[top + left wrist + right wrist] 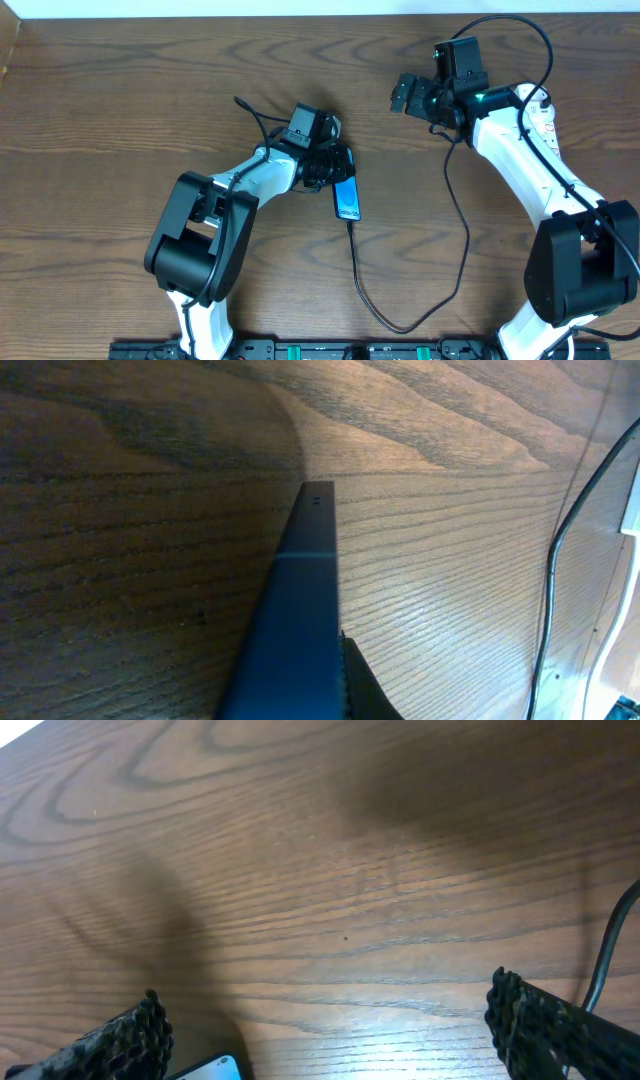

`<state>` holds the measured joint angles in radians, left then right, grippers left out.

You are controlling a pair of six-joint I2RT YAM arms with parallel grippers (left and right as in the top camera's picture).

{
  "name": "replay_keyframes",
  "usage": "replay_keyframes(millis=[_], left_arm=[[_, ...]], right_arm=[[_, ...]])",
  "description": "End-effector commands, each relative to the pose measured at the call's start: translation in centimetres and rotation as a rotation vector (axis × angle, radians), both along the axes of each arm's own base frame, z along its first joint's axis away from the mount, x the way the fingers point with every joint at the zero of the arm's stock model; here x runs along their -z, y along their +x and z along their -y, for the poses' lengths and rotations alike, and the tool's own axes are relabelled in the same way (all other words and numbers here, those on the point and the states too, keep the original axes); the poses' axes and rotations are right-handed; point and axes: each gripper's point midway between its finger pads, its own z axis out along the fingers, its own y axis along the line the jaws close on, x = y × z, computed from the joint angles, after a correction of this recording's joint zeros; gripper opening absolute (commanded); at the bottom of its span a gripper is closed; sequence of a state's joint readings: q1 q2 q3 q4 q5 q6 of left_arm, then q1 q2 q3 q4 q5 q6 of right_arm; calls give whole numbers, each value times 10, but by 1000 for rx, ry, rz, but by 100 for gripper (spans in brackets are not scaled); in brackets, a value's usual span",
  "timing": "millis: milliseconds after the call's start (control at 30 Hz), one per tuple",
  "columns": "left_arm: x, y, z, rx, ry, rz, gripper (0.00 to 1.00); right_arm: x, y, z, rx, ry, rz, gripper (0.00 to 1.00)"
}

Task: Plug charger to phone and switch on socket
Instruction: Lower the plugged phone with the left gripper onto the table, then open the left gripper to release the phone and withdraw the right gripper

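The phone (347,198) is held tilted over the wooden table with its blue screen up. My left gripper (335,168) is shut on the phone's upper end; in the left wrist view one black finger (355,685) presses the edge of the phone (300,600). The charger (362,285), a thin black cable, meets the phone's lower end, loops down and runs up toward the right. The socket (546,110) is a white strip at the far right, mostly hidden behind my right arm. My right gripper (408,97) is open and empty above bare table (335,1030). The phone's corner (215,1070) shows below it.
A thin black cable (560,560) and a white cord (628,510) run along the right edge of the left wrist view. A black cable (610,950) passes by my right finger. The table's far edge lies along the top of the overhead view.
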<state>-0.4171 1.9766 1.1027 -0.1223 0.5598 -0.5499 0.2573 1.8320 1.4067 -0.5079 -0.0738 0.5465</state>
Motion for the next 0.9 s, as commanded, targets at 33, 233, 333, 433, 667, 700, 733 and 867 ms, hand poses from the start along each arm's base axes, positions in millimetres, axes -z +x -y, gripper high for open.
replay_keyframes(millis=[33,233,333,433,667,700,733,867], left_arm=[[10,1,-1,0,25,-2,7],[10,1,-1,0,25,-1,22],[10,1,-1,0,25,-2,22],[10,1,-1,0,26,-2,23],[11,3,-3,-8,39,3,33],[11,3,-3,-9,42,4,33],[12,3,-4,-12,47,5,34],[17,4,-12,-33,93,6,38]], right_arm=[[-7,1,3,-2,-14,20,99],[-7,1,3,-2,-14,20,99],[-7,1,3,-2,-14,20,99],[-7,1,3,-2,-14,19,99],[-7,1,3,-2,-15,17,99],[-7,1,3,-2,-15,17,99],[-7,1,3,-2,-15,16,99],[-6,0,3,-2,-15,14,99]])
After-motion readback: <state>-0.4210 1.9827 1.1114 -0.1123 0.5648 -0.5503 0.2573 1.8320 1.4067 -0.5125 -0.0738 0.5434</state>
